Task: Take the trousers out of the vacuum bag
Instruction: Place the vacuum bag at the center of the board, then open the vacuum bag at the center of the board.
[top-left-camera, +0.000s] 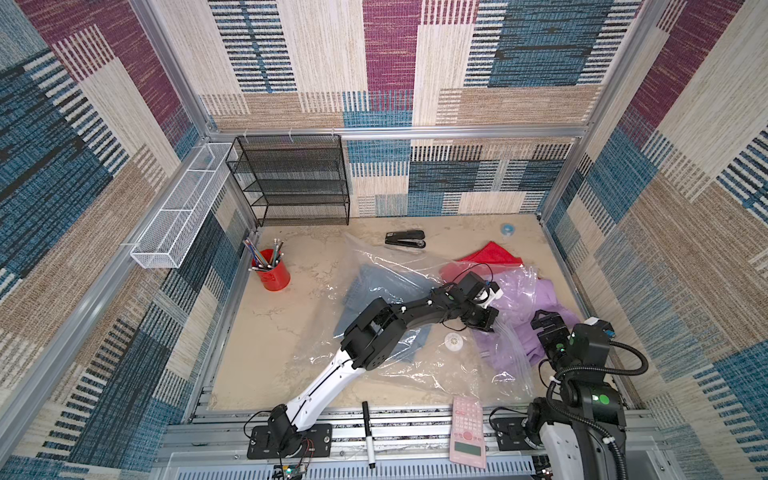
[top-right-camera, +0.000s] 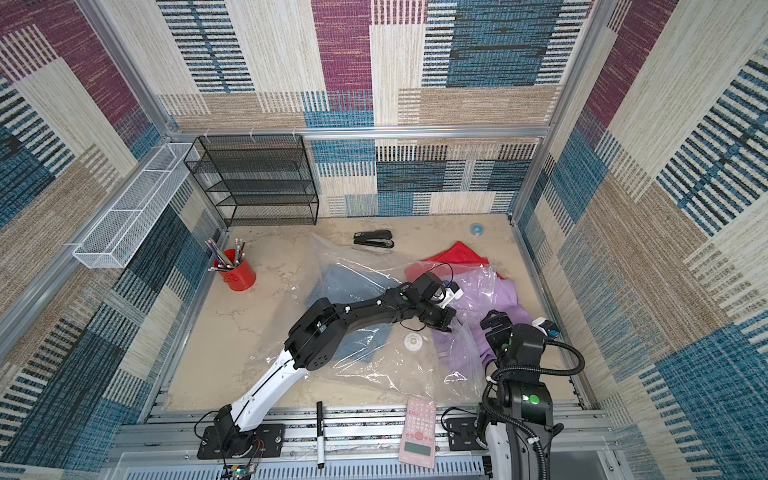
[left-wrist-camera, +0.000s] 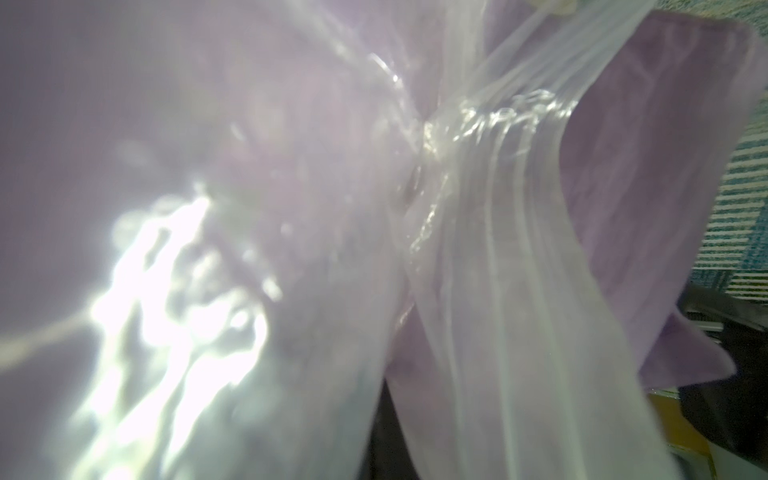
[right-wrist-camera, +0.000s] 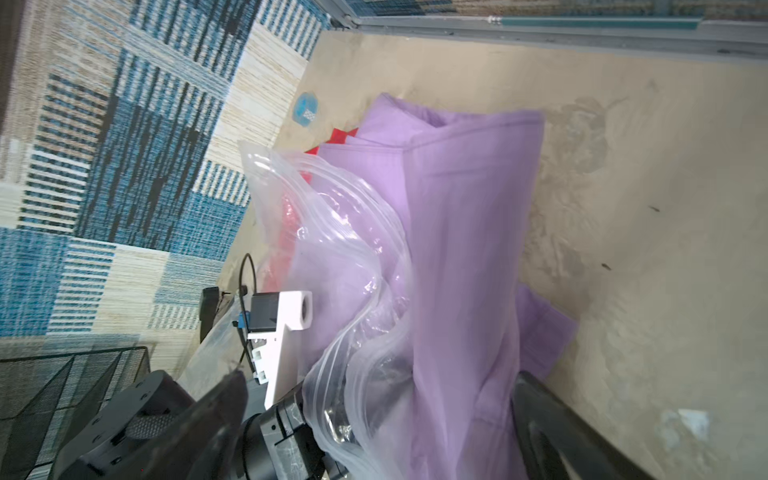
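While L fingers (top-left-camera: 485, 323) clench vacuum bag (top-left-camera: 415, 374) rim | R fingers (right-wrist-camera: 552, 419) spread, lilac trousers (right-wrist-camera: 465, 232) btwn.

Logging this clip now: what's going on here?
The left gripper is shut on the mouth edge of the vacuum bag, beside the lilac trousers, which stick partly out. The right gripper hangs open over them, holding nothing. The denim trousers lie inside the bag; the red trousers lie at its far side.
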